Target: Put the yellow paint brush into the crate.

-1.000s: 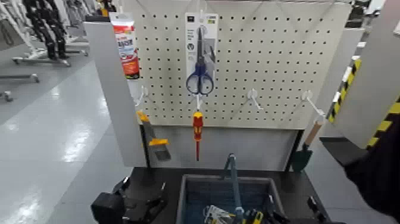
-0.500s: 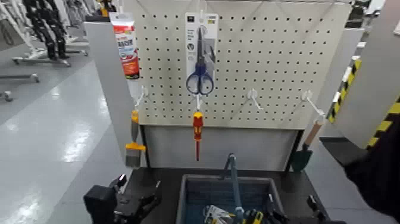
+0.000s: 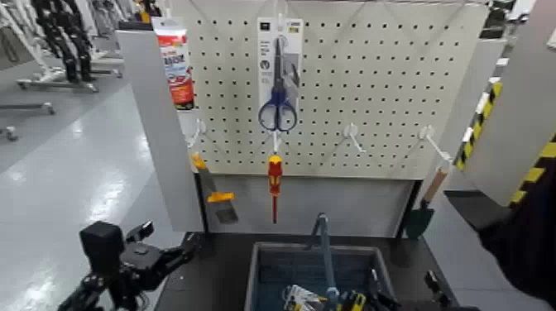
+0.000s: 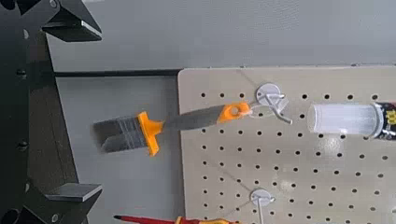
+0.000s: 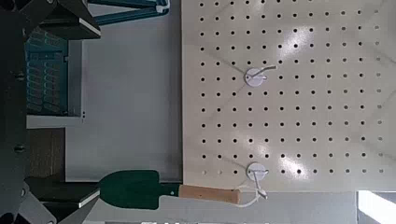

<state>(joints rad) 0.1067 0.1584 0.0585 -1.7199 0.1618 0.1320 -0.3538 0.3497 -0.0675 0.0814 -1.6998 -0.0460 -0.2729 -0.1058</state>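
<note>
Brush (image 3: 221, 198) on its hook (image 3: 198, 132), left side of the pegboard (image 3: 323, 91), and here's the left gripper (image 3: 168, 241) below it, on the robot's side of the board! Jaws standing wide, nothing between them. From that gripper the brush lies up, forward and a touch to the right. Its long axis runs mostly upright but leaning: handle high, bristles low and swung toward the robot's right. The left arm is clearly nearer. The right gripper (image 3: 407, 289) waits by the crate's (image 3: 281, 246) right side, also wide and empty.

What does the coming move want? Probably a reach up and forward, jaws closing across the handle, then a lift clear of the hook. A nudge could set the already swinging brush swinging harder. Room looks decent: the screwdriver (image 3: 275, 178) hangs apart on the right, the tube (image 3: 174, 70) above. Below, the dark tabletop (image 3: 223, 250) carries the crate, open on top, its upright bar one to dodge at the drop.
</note>
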